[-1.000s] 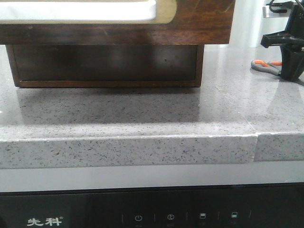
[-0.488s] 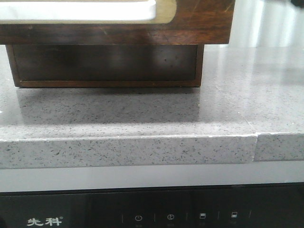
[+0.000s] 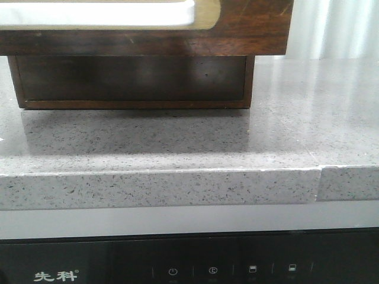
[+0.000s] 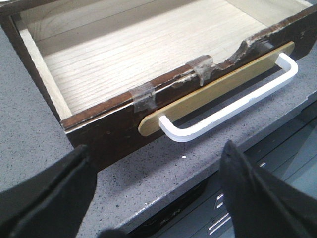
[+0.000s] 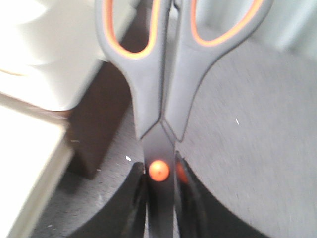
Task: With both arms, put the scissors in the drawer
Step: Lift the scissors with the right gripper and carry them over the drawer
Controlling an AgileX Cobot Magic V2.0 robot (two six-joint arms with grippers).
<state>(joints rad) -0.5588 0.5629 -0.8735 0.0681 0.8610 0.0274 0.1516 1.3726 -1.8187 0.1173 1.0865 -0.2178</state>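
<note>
The drawer [image 3: 249,26] is pulled out over the counter; its dark brown front fills the top of the front view. In the left wrist view the drawer [image 4: 114,129] stands open, with an empty pale wood inside, a brass plate and a white handle [image 4: 233,106]. My left gripper [image 4: 156,153] is open and empty, above the counter edge just in front of the handle. My right gripper [image 5: 161,171] is shut on the scissors [image 5: 158,99] at the orange pivot, the loops pointing away from it. A dark drawer corner [image 5: 99,114] lies beside them. Neither arm shows in the front view.
The dark wooden cabinet body [image 3: 130,80] stands on the grey speckled counter [image 3: 177,142] under the drawer. A black appliance panel [image 3: 177,269] with touch buttons runs below the counter's front edge.
One second ago my right gripper stood over the scissors on the counter at the far right of the front view. Both have since left that view; the scissors are now held in the gripper.
</note>
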